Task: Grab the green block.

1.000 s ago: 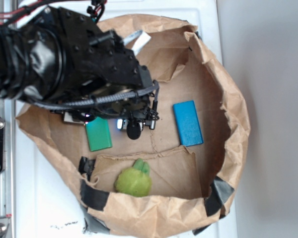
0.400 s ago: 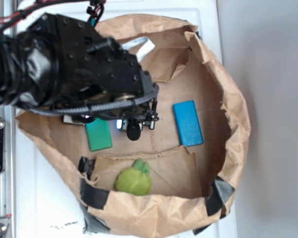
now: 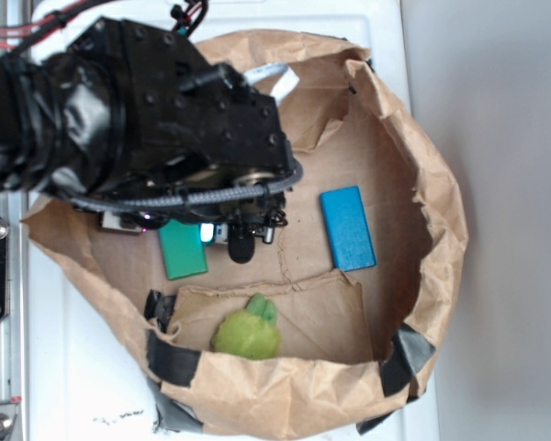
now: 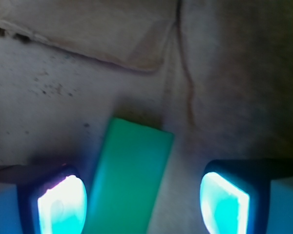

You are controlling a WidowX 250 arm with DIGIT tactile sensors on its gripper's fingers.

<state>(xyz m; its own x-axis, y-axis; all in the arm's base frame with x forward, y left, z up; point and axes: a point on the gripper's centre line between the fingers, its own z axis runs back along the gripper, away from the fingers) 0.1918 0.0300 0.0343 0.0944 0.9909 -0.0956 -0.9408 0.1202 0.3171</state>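
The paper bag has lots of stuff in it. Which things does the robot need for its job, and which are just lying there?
Needed:
green block
gripper, open, a finger on each side of it

Just lying there:
blue block
fuzzy lime-green plush toy
paper bag

The green block (image 3: pixel 183 251) is a plain medium green, the blue block (image 3: pixel 347 229) a solid blue, and the plush toy (image 3: pixel 248 334) a fuzzy lime green. The paper bag (image 3: pixel 422 184) is brown with black tape patches, and the arm (image 3: pixel 119 110) is black.

A black robot arm (image 3: pixel 119 110) reaches over a torn brown paper bag (image 3: pixel 422 184), covering the upper end of the green block (image 3: pixel 183 251). A blue block (image 3: pixel 347 229) lies well apart to its right, and a fuzzy lime-green plush toy (image 3: pixel 247 333) sits below.
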